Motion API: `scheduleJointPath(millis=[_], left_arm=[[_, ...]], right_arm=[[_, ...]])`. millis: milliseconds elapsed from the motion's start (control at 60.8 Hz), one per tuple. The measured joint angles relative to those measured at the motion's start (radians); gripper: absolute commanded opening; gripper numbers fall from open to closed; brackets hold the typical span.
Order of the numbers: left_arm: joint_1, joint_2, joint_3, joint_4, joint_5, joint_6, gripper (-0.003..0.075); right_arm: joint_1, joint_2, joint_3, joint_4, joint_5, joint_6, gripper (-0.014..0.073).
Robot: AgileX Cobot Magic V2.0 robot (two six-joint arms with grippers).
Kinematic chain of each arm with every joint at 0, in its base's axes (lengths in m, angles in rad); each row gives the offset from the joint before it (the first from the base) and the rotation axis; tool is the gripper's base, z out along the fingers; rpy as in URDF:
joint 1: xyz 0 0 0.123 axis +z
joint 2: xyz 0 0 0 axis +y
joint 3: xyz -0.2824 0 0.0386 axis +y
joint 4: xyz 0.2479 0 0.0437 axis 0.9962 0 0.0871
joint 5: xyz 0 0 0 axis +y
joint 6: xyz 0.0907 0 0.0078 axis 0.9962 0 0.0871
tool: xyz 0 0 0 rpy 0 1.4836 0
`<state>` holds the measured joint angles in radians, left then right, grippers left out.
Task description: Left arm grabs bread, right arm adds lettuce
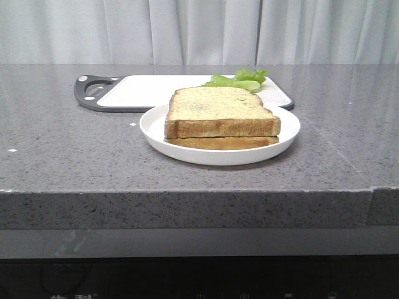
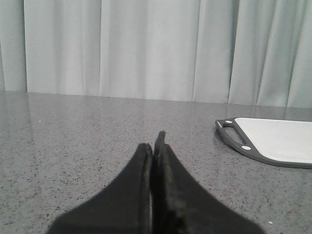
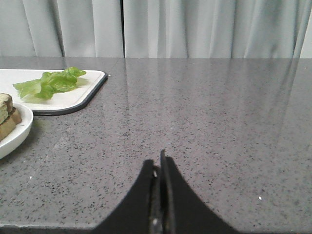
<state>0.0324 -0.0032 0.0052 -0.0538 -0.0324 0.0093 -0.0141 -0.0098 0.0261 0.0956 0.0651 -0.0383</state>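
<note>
**Both grippers closed and empty, bread and lettuce untouched**

Left gripper (image 2: 157, 146): fingers pressed together, holding nothing, low over bare grey worktop (image 2: 87, 146). Cutting board (image 2: 278, 144) ahead and off to its right, well apart, handle end nearest. Neither bread nor lettuce visible from this wrist.

Right gripper (image 3: 160, 165): also pinched to a narrow point, nothing between the fingers, low over the worktop. Lettuce (image 3: 48, 83) ahead and to its left, well apart, lying flat on the right end of the cutting board. Plate (image 3: 14, 134) closer, on the same left side, only its rim and a toast corner in view.

Front view: no arm in sight. Bread (image 1: 219, 112) stacked on a thinner slice (image 1: 221, 142) on the white plate, cutting board just behind, lettuce on its right end.
</note>
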Motion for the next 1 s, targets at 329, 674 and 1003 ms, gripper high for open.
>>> scheduleJointPath(millis=[329, 674, 1003], left_arm=[[0.000, 0.000, 0.000, 0.001, -0.028, 0.000, -0.0020], [0.000, 0.000, -0.006, 0.002, -0.050, 0.000, -0.0020], [0.000, 0.045, -0.311, 0.002, 0.089, 0.000, -0.0020]], right_arm=[[0.000, 0.000, 0.000, 0.000, 0.000, 0.000, -0.0118], [0.000, 0.000, -0.009, 0.002, -0.023, 0.000, -0.0118], [0.000, 0.041, -0.346, 0.002, 0.175, 0.000, -0.0118]])
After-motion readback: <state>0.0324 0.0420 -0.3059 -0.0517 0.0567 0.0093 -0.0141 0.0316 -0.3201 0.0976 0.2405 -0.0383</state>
